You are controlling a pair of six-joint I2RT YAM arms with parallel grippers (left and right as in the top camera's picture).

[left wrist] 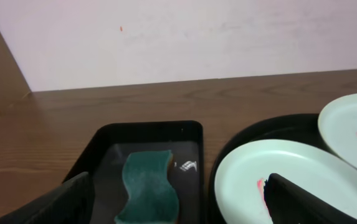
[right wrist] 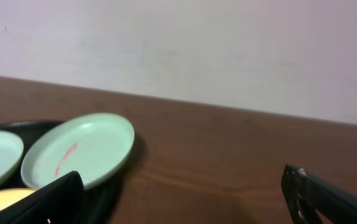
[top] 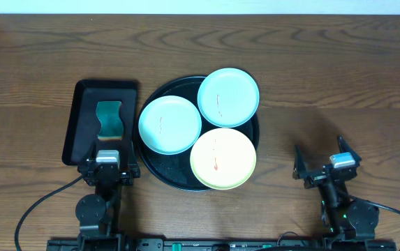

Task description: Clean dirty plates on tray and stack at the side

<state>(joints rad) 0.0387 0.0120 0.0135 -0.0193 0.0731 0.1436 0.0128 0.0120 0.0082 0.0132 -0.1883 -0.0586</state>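
1. We found the round tray [top: 159, 169] mid-table, toward the robot's edge.
2. On it lay the far plate [top: 228, 97], the left plate [top: 169, 124] and the near plate [top: 223, 158].
3. Just left sat the small tray [top: 81, 122], holding a sponge [top: 109, 118].

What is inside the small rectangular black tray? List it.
One teal wavy-edged sponge lies in the rectangular tray. The floor beneath the sponge and the tray's near end are hidden.
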